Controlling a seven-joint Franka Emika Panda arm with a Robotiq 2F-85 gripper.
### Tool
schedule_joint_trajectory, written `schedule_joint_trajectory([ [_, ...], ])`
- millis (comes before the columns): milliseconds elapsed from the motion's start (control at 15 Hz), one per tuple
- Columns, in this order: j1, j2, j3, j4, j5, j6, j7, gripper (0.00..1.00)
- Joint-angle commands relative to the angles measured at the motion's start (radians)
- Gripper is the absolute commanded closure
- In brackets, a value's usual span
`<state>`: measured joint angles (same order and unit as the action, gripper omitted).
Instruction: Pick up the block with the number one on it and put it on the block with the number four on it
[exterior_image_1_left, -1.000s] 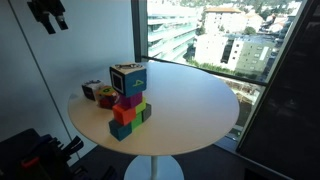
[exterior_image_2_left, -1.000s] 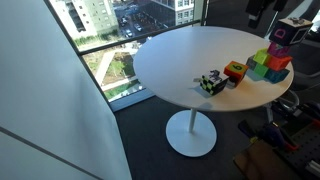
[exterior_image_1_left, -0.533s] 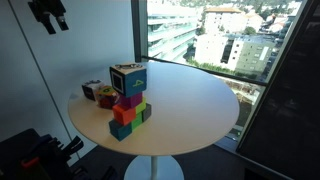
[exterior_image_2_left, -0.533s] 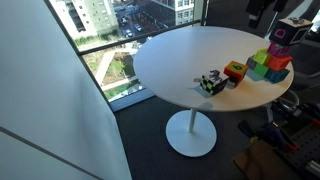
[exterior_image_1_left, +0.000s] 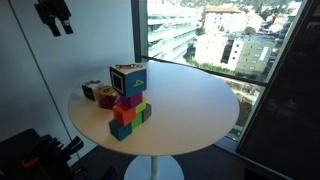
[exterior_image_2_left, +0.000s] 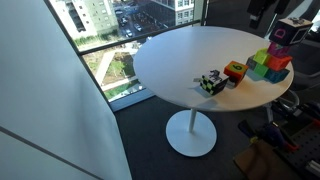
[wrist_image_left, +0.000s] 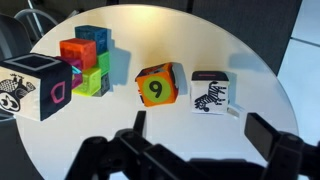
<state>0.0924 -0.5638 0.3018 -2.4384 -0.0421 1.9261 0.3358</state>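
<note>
Block one (wrist_image_left: 212, 92), the white cube with the zebra face, sits on its own on the table (wrist_image_left: 250, 50). In the wrist view it is at 3 o'clock of the nine block (wrist_image_left: 158, 87), with a slim gap between them. In an exterior view it (exterior_image_1_left: 91, 92) lies close to the rim at the table's 9 o'clock side. Block four (exterior_image_1_left: 128, 77) tops the stack (exterior_image_1_left: 126, 110), toward 2 o'clock from block one. From the stack, bare tabletop (exterior_image_1_left: 190, 110) runs toward 3 o'clock as far as the rim, with the window (exterior_image_1_left: 220, 40) beyond at 12 o'clock.

The gripper (exterior_image_1_left: 55, 18) hangs high above the table, well clear of every block, up at 11 o'clock from the stack. In the wrist view its fingers (wrist_image_left: 140, 122) are spread wide with nothing between them.

Compared with a second ago, the gripper has slid a little toward 3 o'clock in that exterior view. No block has moved, and the jaws are as wide as before.
</note>
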Motion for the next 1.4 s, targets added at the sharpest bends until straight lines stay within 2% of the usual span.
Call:
schedule_joint_trajectory([
  [0,0.024,0.011,-0.043,-0.033,0.041,0.076,-0.014,0.00],
  [467,0.049,0.077,-0.081,-0.066,0.114,0.202,-0.066,0.00],
  [1333,0.049,0.262,-0.115,-0.027,0.131,0.247,-0.126,0.00],
])
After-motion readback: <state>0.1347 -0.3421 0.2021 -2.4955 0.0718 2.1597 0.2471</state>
